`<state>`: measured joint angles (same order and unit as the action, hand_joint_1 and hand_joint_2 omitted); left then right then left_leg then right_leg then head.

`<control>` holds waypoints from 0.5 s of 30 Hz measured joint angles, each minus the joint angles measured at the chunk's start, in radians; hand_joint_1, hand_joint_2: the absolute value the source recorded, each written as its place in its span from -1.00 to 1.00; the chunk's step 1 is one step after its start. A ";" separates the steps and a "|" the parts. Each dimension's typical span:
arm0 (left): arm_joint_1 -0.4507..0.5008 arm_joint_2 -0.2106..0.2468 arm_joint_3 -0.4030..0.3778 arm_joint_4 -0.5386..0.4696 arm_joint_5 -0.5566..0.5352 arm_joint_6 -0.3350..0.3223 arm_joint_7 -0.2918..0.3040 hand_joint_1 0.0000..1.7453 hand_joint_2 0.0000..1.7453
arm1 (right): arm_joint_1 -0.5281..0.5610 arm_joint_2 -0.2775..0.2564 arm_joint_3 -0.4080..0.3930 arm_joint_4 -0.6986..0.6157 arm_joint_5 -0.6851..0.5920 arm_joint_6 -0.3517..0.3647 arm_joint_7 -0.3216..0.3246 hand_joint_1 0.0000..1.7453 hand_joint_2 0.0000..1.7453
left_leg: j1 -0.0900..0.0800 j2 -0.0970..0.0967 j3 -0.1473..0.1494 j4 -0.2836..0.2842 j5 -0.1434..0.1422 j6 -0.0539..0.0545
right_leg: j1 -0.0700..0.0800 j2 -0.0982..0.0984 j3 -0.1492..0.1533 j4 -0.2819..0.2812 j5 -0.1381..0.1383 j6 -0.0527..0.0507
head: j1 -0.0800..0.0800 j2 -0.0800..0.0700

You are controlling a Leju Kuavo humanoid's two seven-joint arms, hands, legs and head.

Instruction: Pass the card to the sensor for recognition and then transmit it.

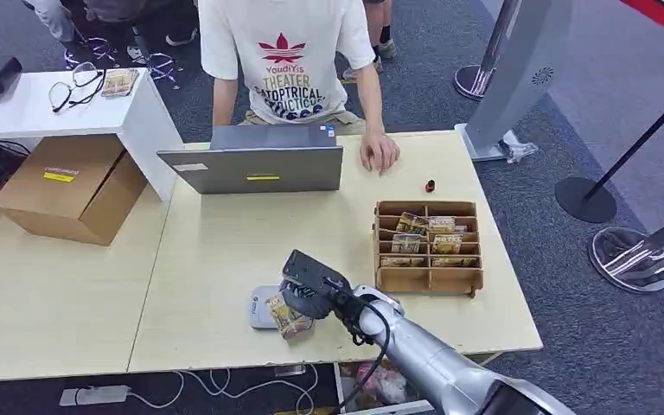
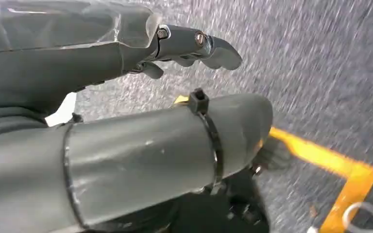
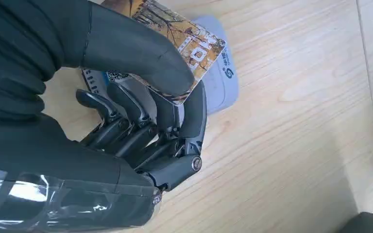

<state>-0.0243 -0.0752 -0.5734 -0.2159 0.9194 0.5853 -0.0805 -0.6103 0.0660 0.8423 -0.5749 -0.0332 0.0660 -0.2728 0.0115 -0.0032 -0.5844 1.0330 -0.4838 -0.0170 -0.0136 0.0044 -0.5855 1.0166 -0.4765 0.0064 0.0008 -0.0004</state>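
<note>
From the head view we see our right hand [image 1: 311,290] reaching across the pale wooden table [image 1: 225,259] and holding a card [image 1: 287,318] over a small grey sensor [image 1: 261,309] near the table's front edge. The wooden divider box [image 1: 428,246] with more cards in it stands to the right of the hand, a grey laptop [image 1: 255,164] sits farther back, and a person's hand [image 1: 379,154] rests on the table beside the laptop.

The right wrist view gives us what the head view cannot: the card [image 3: 189,43] is pinched between the thick thumb [image 3: 141,53] on its printed face and the dark fingers [image 3: 194,116] curled beneath it. The card's free end sticks out past the thumb tip and overlaps the sensor [image 3: 221,82]; whether it touches the sensor we cannot tell.

The left wrist view shows our left hand [image 2: 141,107] over grey carpet [image 2: 320,73] with a yellow floor marking [image 2: 340,170]. It grasps nothing, and its fingers [image 2: 199,46] stretch out apart from the thumb.
</note>
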 joint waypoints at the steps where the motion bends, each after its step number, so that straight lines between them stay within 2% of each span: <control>1: 0.000 -0.008 0.000 0.000 0.003 0.025 -0.015 -1.00 -1.00 | 0.000 -0.002 -0.002 0.002 0.000 0.000 -0.004 1.00 1.00 | 0.000 0.000 0.000 0.000 0.000 0.000 | 0.000 0.000 0.000 0.000 0.000 0.000 | 0.000 0.000; 3: 0.001 -0.026 0.000 0.000 0.008 0.054 -0.030 -1.00 -1.00 | 0.001 -0.009 -0.002 0.006 0.002 0.001 -0.010 1.00 1.00 | 0.000 0.000 0.000 0.000 0.000 0.000 | 0.000 0.000 0.000 0.000 0.000 0.000 | 0.000 0.000; 6: 0.002 -0.043 0.000 0.000 0.010 0.058 -0.033 -1.00 -1.00 | 0.001 -0.014 -0.002 0.009 0.004 0.000 -0.013 1.00 1.00 | 0.000 0.000 0.000 0.000 0.000 0.000 | 0.000 0.000 0.000 0.000 0.000 0.000 | 0.000 0.000; 15: 0.002 -0.051 0.000 0.000 0.011 0.050 -0.033 -1.00 -1.00 | -0.004 -0.030 -0.003 0.034 0.022 -0.016 -0.003 1.00 1.00 | 0.000 0.000 0.001 0.000 0.000 0.000 | 0.000 0.000 0.001 0.000 0.000 0.000 | 0.001 0.000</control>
<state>-0.0224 -0.1263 -0.5734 -0.2159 0.9304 0.6355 -0.1133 -0.6140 0.0362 0.8396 -0.5405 -0.0114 0.0496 -0.2758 0.0116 -0.0033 -0.5834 1.0334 -0.4838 -0.0169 -0.0135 0.0042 -0.5840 1.0163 -0.4764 0.0066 0.0015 -0.0004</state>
